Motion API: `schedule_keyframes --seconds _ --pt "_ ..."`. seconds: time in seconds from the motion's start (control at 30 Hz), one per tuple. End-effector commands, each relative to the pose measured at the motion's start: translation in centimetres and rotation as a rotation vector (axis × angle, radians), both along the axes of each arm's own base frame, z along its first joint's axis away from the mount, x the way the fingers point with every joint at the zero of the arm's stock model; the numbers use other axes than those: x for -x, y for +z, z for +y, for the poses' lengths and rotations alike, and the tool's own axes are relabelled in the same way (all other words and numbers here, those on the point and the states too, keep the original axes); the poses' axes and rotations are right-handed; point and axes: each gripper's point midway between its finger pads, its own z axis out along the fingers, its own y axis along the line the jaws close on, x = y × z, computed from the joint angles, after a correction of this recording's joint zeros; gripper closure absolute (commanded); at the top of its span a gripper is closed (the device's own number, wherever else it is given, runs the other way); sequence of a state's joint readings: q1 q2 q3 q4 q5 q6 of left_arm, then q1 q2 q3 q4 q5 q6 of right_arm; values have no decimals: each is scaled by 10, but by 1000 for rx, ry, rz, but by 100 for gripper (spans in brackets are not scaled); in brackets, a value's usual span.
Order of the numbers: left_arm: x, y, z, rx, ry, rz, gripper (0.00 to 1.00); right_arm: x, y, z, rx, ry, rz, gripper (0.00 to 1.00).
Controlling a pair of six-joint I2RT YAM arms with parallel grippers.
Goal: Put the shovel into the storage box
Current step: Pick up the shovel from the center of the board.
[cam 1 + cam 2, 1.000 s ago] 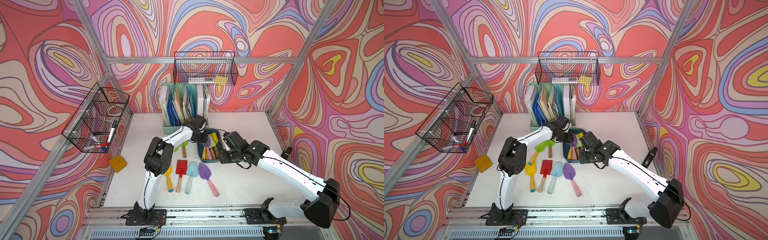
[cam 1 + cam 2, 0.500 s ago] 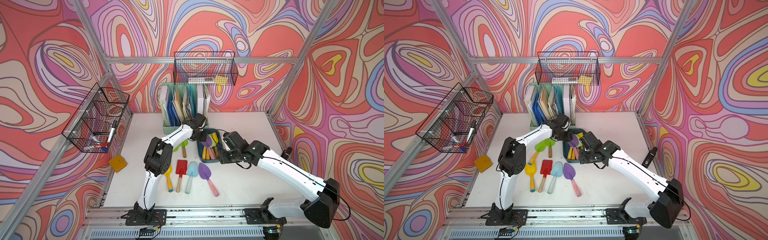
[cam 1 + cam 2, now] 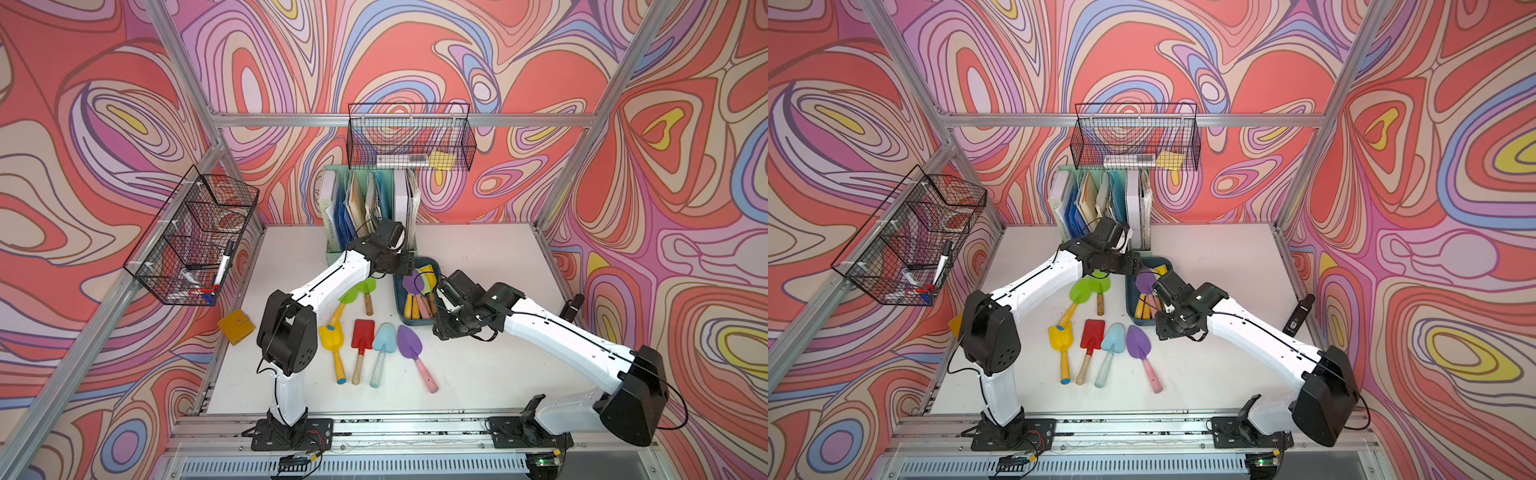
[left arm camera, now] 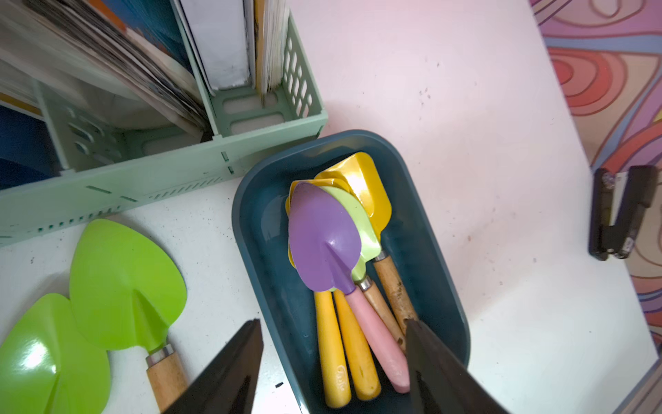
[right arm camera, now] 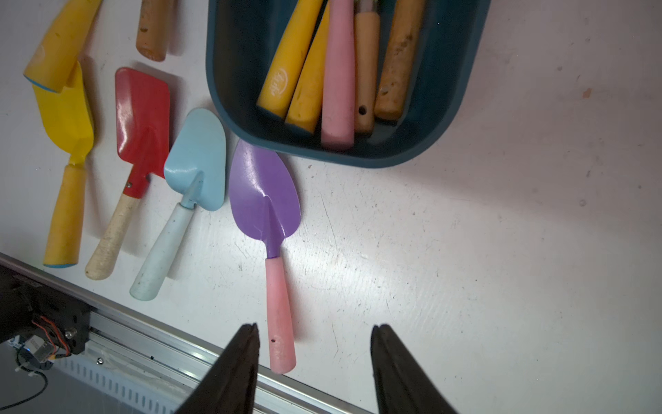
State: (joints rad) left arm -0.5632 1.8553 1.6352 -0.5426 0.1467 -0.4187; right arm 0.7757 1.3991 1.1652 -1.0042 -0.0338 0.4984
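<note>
Box (image 4: pixel 263 215): five shovels (image 4: pixel 322 236) inside.
Table (image 3: pixel 478 353): six loose shovels (image 3: pixel 362 334).
Left gripper (image 4: pixel 333 322): jaws spread, empty, over box.
Right gripper (image 5: pixel 315 326): jaws spread, empty.

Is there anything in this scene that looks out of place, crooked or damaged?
A flat yellow square pad lies tilted beside the white table's left edge, apparently off its surface. Inside the dark teal plastic storage box, one brown wooden shovel handle carries dark stains. Nothing is spilled.

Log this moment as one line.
left gripper: open above storage box | purple shovel: in box, on top | right gripper: open, empty
</note>
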Motion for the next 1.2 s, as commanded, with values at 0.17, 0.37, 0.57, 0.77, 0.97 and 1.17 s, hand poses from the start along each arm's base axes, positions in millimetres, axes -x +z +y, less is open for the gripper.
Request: schedule_keyframes --seconds 0.17,0.37,0.57,0.77,0.97,1.17 --pt "22 21 2 127 19 -30 31 48 -43 33 59 120 128 48" --pt "37 28 19 128 62 -51 30 70 -63 46 50 121 163 46" --pt "47 33 30 135 91 -61 30 80 -81 48 83 104 181 45" --pt "55 35 34 151 99 -59 30 80 -97 37 143 44 176 45" --pt "58 41 36 163 104 -71 30 79 -106 38 141 29 172 45" --pt "59 40 36 167 101 -62 30 80 -119 38 160 27 192 53"
